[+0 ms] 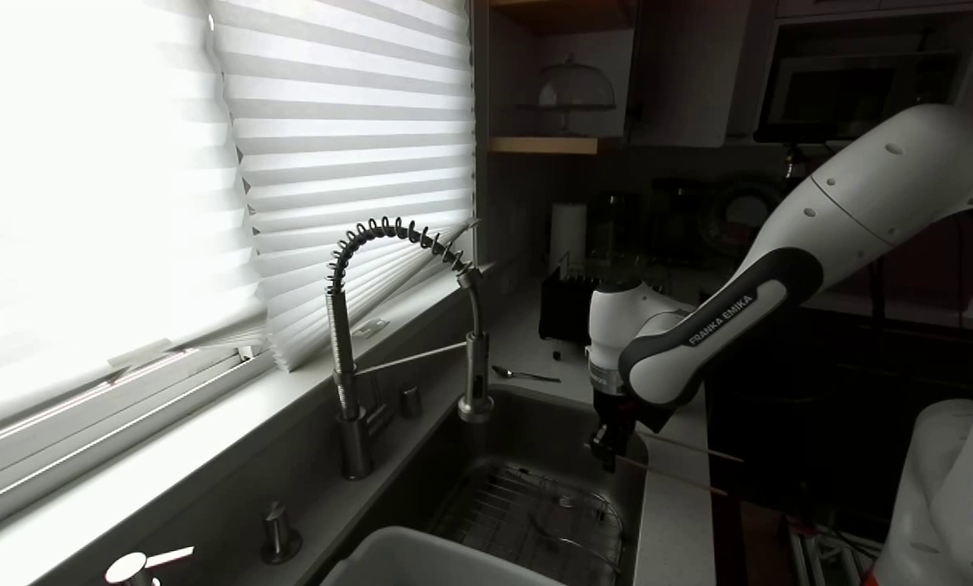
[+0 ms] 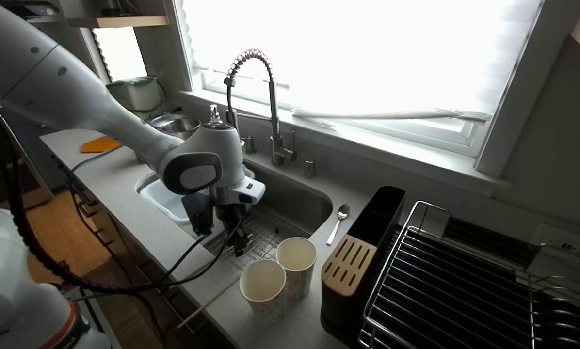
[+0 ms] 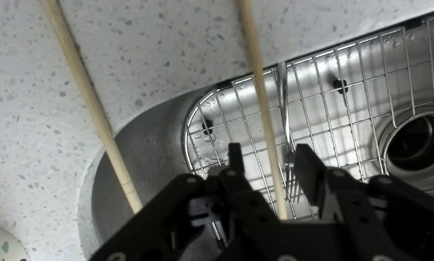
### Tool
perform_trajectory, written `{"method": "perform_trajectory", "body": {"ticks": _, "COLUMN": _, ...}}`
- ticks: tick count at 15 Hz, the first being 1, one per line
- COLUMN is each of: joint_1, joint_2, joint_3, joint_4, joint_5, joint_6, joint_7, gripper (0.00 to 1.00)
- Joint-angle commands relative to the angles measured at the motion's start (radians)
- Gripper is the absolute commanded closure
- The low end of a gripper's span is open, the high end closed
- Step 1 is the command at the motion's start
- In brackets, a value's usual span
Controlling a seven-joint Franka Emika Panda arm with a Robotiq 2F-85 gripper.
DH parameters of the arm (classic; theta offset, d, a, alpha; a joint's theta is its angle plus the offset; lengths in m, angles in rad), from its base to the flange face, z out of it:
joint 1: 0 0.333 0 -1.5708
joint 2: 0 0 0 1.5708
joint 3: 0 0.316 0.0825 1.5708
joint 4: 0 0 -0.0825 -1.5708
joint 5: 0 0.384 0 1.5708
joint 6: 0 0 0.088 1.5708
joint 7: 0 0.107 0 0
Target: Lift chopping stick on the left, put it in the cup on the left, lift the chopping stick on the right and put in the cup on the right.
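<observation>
Two light wooden chopping sticks lie on the speckled counter in the wrist view, their ends reaching over the sink corner. The right-hand stick (image 3: 258,79) there runs between the fingers of my gripper (image 3: 269,148), with a visible gap on both sides. Its jaws stand apart, part way open. The left-hand stick (image 3: 90,98) lies outside the fingers. In an exterior view my gripper (image 1: 604,457) is at the stick ends over the sink. Two paper cups, a left cup (image 2: 268,310) and a right cup (image 2: 303,281), stand upright side by side; no stick shows in either.
Under the gripper is the steel sink (image 3: 148,134) with a wire grid and a fork (image 3: 291,181). A spring faucet (image 1: 344,350) rises behind it. A spoon (image 2: 338,223), a black utensil holder (image 2: 350,264) and a wire dish rack (image 2: 445,291) stand beyond the cups.
</observation>
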Motion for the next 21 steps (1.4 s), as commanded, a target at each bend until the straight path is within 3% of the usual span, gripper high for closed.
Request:
{"method": "perform_trajectory", "body": {"ticks": 1, "joint_1": 0.01, "joint_2": 0.01, "joint_3": -0.019, "joint_4": 0.007, "joint_5": 0.012, "joint_6": 0.007, "joint_7": -0.015, "gripper": 0.89}}
{"method": "perform_trajectory", "body": {"ticks": 3, "joint_1": 0.005, "joint_2": -0.007, "joint_3": -0.021, "joint_4": 0.004, "joint_5": 0.0, "joint_6": -0.002, "joint_7": -0.007, "gripper": 0.99}}
{"method": "perform_trajectory", "body": {"ticks": 6, "joint_1": 0.005, "joint_2": -0.035, "joint_3": -0.027, "joint_4": 0.007, "joint_5": 0.021, "joint_6": -0.021, "joint_7": 0.002, "gripper": 0.99}}
{"method": "perform_trajectory", "body": {"ticks": 10, "joint_1": -0.016, "joint_2": -0.129, "joint_3": -0.025, "joint_4": 0.0, "joint_5": -0.031, "joint_6": -0.031, "joint_7": 0.037, "gripper": 0.98}}
{"method": "perform_trajectory", "body": {"ticks": 17, "joint_1": -0.187, "joint_2": -0.423, "joint_3": 0.051, "joint_4": 0.014, "joint_5": -0.318, "joint_6": -0.139, "joint_7": 0.273, "gripper": 0.98}}
{"method": "perform_trajectory", "body": {"ticks": 21, "joint_1": -0.283, "joint_2": -0.543, "joint_3": 0.11, "joint_4": 0.039, "joint_5": -0.432, "joint_6": -0.137, "joint_7": 0.378, "gripper": 0.98}}
